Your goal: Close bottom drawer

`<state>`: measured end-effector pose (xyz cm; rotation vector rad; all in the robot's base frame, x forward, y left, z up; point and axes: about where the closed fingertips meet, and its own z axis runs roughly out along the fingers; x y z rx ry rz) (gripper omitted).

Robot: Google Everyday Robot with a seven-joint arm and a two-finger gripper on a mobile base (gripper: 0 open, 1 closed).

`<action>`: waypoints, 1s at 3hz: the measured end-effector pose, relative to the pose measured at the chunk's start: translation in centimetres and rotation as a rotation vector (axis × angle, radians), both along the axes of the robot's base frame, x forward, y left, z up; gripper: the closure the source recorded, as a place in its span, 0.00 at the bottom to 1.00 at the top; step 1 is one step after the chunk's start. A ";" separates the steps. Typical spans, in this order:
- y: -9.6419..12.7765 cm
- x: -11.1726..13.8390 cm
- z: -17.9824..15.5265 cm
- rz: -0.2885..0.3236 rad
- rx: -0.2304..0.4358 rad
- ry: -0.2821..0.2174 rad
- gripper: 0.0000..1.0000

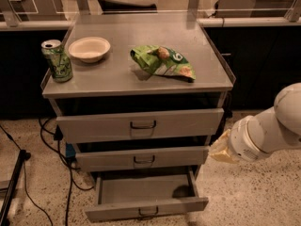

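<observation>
I see the bottom drawer [146, 207] pulled well out of the grey metal cabinet, lowest of three. Its front faces me, with the long axis running left to right and a dark loop handle [148, 213] at centre. The gripper [220, 150] hangs to the cabinet's right, beside the middle drawer [141, 157]; whether it is open or closed I cannot tell. The worktop [117, 79] carries a green can [56, 60], a white bowl [89, 48] and a green snack bag [162, 62], their print unreadable. The floor [244, 197] is speckled, and black cables [51, 145] trail at left.
</observation>
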<state>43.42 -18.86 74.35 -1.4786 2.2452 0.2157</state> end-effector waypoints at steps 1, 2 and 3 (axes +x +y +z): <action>0.0 0.0 0.0 0.000 0.000 0.000 1.00; -0.9 0.2 -4.2 0.007 -0.025 0.025 1.00; -2.5 -0.2 -12.3 0.017 -0.043 0.074 1.00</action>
